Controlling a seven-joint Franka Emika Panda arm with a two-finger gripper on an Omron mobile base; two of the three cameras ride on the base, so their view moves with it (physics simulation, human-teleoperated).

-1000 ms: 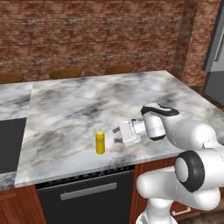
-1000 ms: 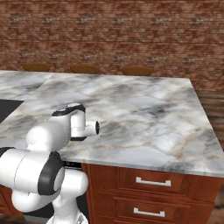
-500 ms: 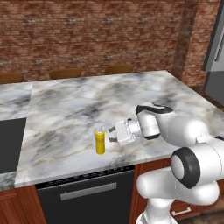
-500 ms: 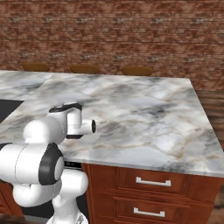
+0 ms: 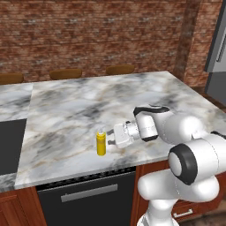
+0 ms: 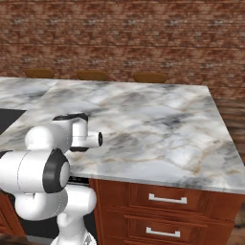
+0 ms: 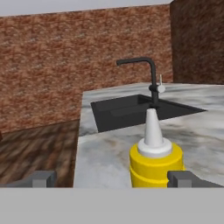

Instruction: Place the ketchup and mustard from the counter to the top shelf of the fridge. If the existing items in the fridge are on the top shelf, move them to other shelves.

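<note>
Table [image 5: 79, 106]: polished grey-white veined marble, smooth. Mustard [image 5: 101, 143]: glossy yellow plastic, white matt nozzle. Wall [image 5: 88, 35]: rough red brick. Drawers [image 6: 162, 201]: reddish varnished wood, metal handles. Faucet [image 7: 146, 74]: matt black metal. Sink [image 7: 131, 111]: dark, matt.

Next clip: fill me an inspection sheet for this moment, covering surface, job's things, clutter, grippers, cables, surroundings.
Surface: marble counter, sink with black faucet set in it.
Job's things: mustard bottle upright near the counter's front edge; ketchup nothing seen.
Clutter: nothing seen.
Grippers: gripper open, level with the bottle, right beside it, not closed on it.
Cables: nothing seen.
Surroundings: brick wall, fridge at far right, drawers under the counter.
</note>
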